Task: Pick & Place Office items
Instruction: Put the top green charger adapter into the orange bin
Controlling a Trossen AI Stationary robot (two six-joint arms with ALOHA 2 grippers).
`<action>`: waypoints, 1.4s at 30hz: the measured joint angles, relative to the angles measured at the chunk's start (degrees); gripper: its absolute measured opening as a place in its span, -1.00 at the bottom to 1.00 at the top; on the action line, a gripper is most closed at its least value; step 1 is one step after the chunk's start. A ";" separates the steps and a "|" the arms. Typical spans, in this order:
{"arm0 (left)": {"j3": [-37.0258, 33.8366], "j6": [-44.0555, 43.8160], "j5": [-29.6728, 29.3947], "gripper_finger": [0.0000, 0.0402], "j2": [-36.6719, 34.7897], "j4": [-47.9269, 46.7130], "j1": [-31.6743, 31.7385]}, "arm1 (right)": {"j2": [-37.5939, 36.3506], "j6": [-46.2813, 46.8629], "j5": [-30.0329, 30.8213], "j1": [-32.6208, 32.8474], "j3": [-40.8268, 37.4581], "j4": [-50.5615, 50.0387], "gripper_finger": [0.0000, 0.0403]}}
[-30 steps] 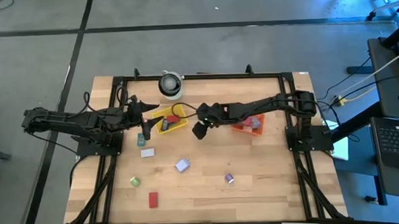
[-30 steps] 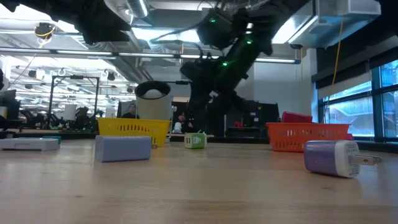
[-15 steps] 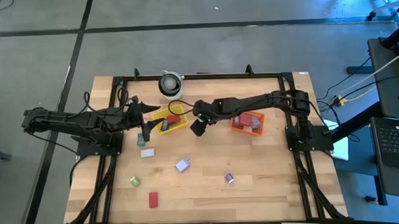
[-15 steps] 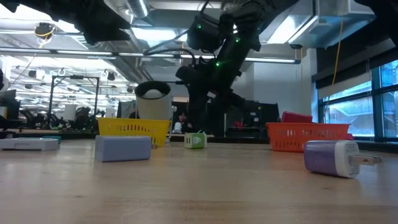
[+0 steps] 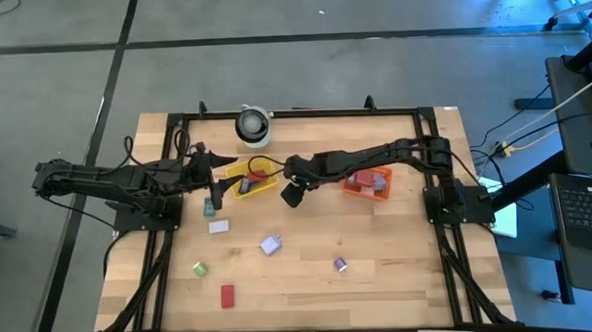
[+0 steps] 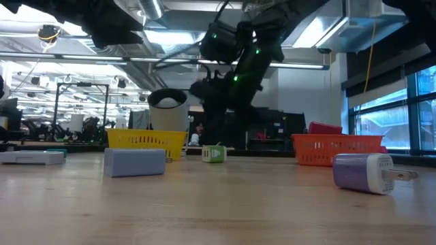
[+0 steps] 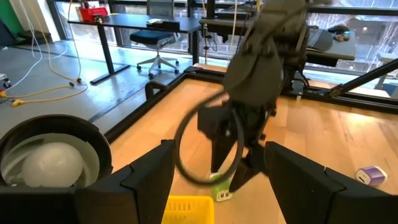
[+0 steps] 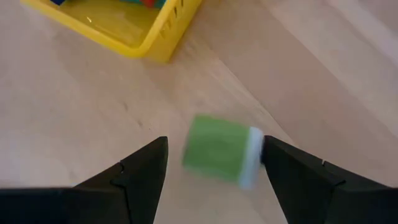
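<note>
My right gripper (image 5: pixel 291 194) is open and points down, just right of the yellow basket (image 5: pixel 253 181). In the right wrist view a small green block with a white end (image 8: pixel 221 155) lies on the table between its fingers; the block also shows in the low view (image 6: pixel 213 154). My left gripper (image 5: pixel 219 172) waits open at the basket's left end. Other office items lie on the wood: a teal piece (image 5: pixel 210 205), a white block (image 5: pixel 219 226), a lavender block (image 5: pixel 270 245), a lavender plug (image 5: pixel 340 265), a green piece (image 5: pixel 199 268) and a red block (image 5: pixel 227 294). My right gripper comes at the green block from above, one finger on each side of it. The block's white end (image 8: pixel 250 157) lies close beside one finger (image 8: pixel 292 180). I cannot tell whether they touch. The block rests flat on the table.
The yellow basket holds red and blue pieces. An orange basket (image 5: pixel 367 183) with items in it sits under my right arm. A round white cup (image 5: pixel 254 125) stands by the far edge. A black frame (image 5: pixel 294 113) borders the table. Bare wood lies toward the near edge.
My right arm has lowered its gripper a little and turned it slightly in place. Its gripper has stayed over the green block. The items on the table have kept their places.
</note>
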 joint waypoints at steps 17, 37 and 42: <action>0.00 -0.43 0.02 0.20 0.02 -0.07 0.00 | 3.27 -0.52 0.39 0.53 -0.01 2.08 0.18; 0.00 -0.43 0.04 0.20 0.01 -0.50 0.00 | 3.18 -2.25 -1.36 0.58 0.01 1.69 0.09; 0.00 -0.43 0.04 0.20 0.02 -0.50 0.00 | 2.79 -3.16 -1.62 0.58 -0.01 1.08 0.09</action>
